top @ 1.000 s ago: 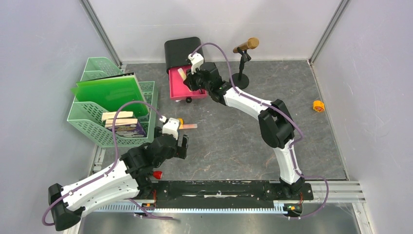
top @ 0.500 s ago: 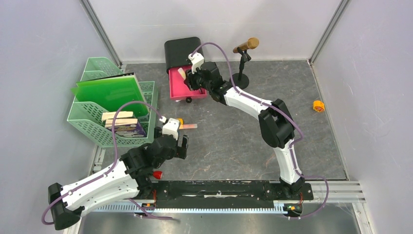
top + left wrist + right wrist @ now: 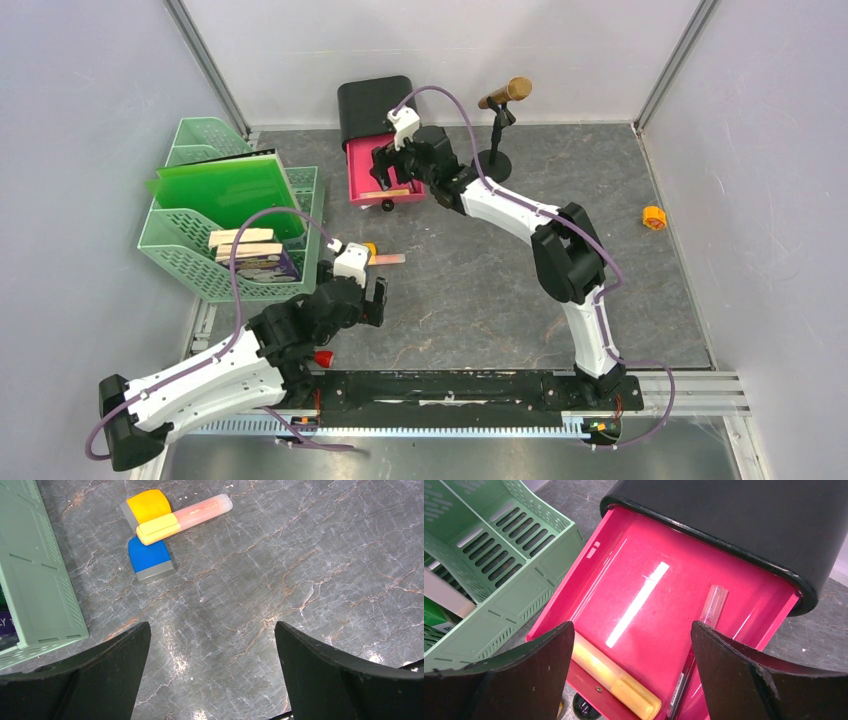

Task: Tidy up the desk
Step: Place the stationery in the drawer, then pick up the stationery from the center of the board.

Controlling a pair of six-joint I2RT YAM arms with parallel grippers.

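The desk (image 3: 480,290) is a dark grey marbled surface. My right gripper (image 3: 386,172) (image 3: 631,630) hangs open over the pulled-out pink drawer (image 3: 360,170) (image 3: 594,570) of the black box (image 3: 375,100). In that drawer a yellow highlighter (image 3: 616,682) (image 3: 388,192) lies along the front wall, free of the fingers, and a clear pen (image 3: 704,630) lies beside it. My left gripper (image 3: 372,292) (image 3: 211,630) is open and empty above bare desk (image 3: 300,555). Beyond it lie a pink highlighter with a yellow cap (image 3: 185,517) (image 3: 388,260), a yellow eraser (image 3: 147,504) and a blue eraser (image 3: 149,559).
A mint-green tiered tray (image 3: 180,235) (image 3: 35,580) with a green folder (image 3: 225,190) and books stands at the left. A microphone on a black stand (image 3: 497,130) is behind the right arm. An orange tape roll (image 3: 654,217) lies near the desk's right edge.
The right gripper has opened and the yellow highlighter it held now lies in the pink drawer. The left arm has not moved.
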